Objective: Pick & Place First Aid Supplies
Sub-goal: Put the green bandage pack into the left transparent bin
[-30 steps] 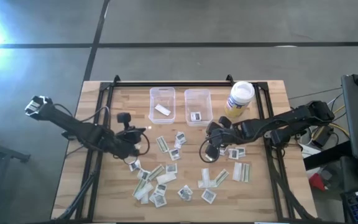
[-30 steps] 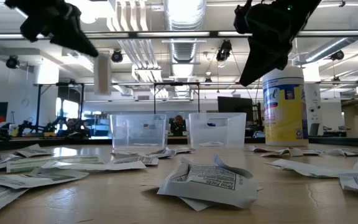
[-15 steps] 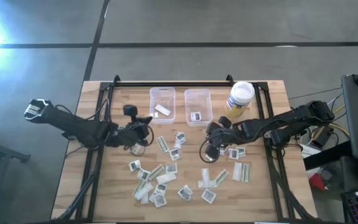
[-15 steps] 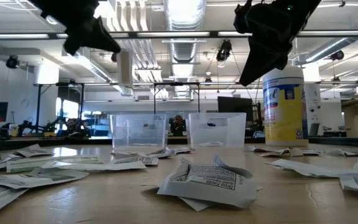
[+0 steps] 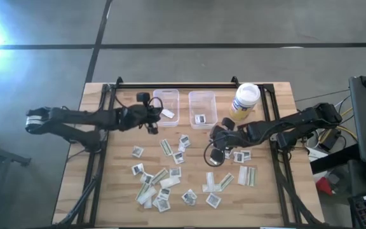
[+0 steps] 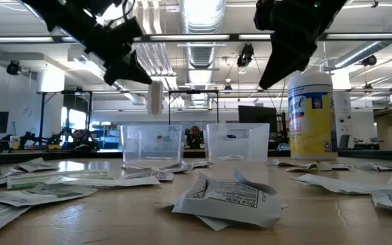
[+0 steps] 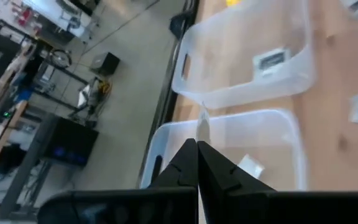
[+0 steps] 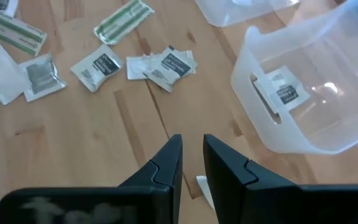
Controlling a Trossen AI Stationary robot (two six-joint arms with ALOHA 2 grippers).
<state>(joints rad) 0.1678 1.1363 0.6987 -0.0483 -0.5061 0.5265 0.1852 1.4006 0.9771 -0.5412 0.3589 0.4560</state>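
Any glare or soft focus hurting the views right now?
High view: strong glare at the upper-left floor, table evenly lit. Low view: bright ceiling lights backlight both arms into silhouettes; the nearest packet is sharp. Left wrist view: soft, the left bin blurred.

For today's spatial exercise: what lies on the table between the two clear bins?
Nothing: from above, only a bare strip of wooden table separates the left bin from the right bin.
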